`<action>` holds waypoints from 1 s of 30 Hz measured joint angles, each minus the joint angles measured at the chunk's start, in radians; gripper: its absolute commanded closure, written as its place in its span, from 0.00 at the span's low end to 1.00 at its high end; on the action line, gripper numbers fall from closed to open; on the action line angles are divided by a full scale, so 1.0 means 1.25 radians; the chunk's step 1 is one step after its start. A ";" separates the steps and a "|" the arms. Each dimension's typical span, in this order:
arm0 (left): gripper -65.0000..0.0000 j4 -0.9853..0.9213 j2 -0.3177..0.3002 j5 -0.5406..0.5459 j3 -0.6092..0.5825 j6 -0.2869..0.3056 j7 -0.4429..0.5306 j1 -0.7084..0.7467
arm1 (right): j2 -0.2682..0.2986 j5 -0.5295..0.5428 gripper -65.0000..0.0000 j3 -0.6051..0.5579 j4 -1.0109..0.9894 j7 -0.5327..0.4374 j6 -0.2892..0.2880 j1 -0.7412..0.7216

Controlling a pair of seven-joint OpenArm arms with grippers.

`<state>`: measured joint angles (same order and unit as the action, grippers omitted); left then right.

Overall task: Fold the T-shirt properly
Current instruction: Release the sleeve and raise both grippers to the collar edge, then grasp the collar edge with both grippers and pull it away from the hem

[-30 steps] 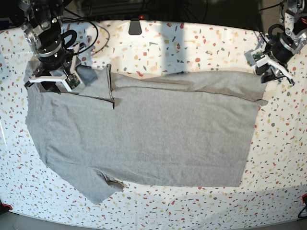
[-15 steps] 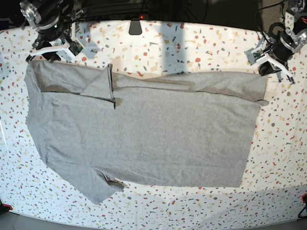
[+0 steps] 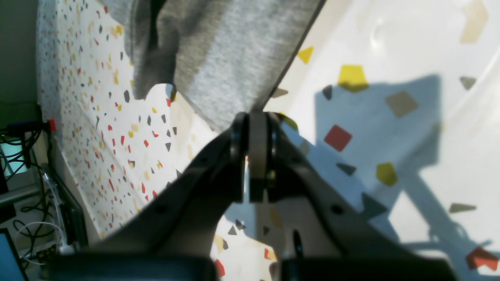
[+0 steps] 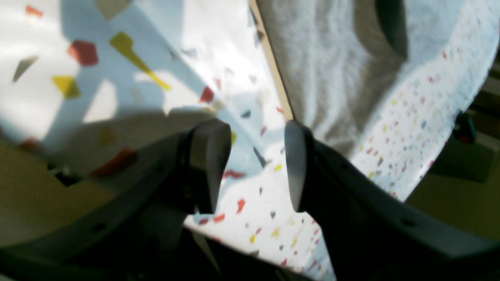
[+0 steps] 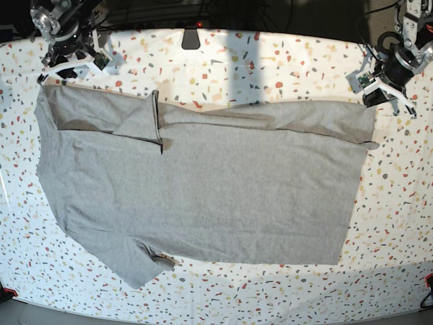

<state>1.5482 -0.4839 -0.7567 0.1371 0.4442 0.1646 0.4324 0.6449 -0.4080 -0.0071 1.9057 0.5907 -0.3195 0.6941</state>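
Note:
The grey T-shirt (image 5: 203, 183) lies flat on the speckled table (image 5: 284, 61), plain side up, with its far strip and one sleeve folded over onto it. At the far right, my left gripper (image 5: 380, 91) hovers just off the shirt's far right corner. In the left wrist view that gripper (image 3: 252, 121) is shut, its tips at the edge of the cloth (image 3: 222, 50), and nothing shows between the fingers. My right gripper (image 5: 71, 66) is at the far left, beyond the shirt's shoulder. Its fingers stand open (image 4: 254, 132) over bare table, the cloth (image 4: 332, 58) lying beyond them.
A small black device (image 5: 191, 38) with a red light sits at the table's far edge, among cables. More cables and a screen (image 3: 11, 249) lie past the table's edge. The near table edge runs just below the shirt's sleeve (image 5: 135, 271).
My right arm has moved off the shirt's left shoulder and pulled back toward the far edge. My left gripper has shut. The shirt stays put.

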 measured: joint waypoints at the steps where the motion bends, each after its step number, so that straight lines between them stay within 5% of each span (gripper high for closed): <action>1: 1.00 0.000 0.002 0.001 0.000 0.000 0.000 0.000 | 0.000 -0.002 0.59 0.000 -0.015 -0.011 -0.001 -0.016; 14: 1.00 0.000 0.004 0.002 0.000 0.000 -0.006 0.000 | 0.005 0.016 0.59 0.000 -0.148 -0.023 -0.027 -0.161; 16: 1.00 0.000 0.004 0.002 0.000 0.000 -0.006 0.000 | 0.015 0.017 0.69 0.000 -0.153 -0.033 -0.054 -0.161; 19: 1.00 0.000 0.004 0.011 0.000 0.000 -0.009 0.000 | 0.030 0.029 1.00 0.000 -0.154 -0.003 -0.071 -0.161; 24: 1.00 0.000 0.004 0.126 0.000 0.002 -0.028 0.004 | 0.038 0.032 1.00 0.000 -0.158 0.009 0.018 -0.154; 30: 1.00 0.045 0.002 0.225 0.033 -0.010 -0.031 0.069 | 0.040 0.034 1.00 0.027 -0.147 -0.002 0.028 -0.125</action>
<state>1.6039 -0.4816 -0.4751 0.1787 0.4313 0.1265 0.5190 0.6945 -0.3653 0.0265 1.7214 0.5877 -0.2840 0.5385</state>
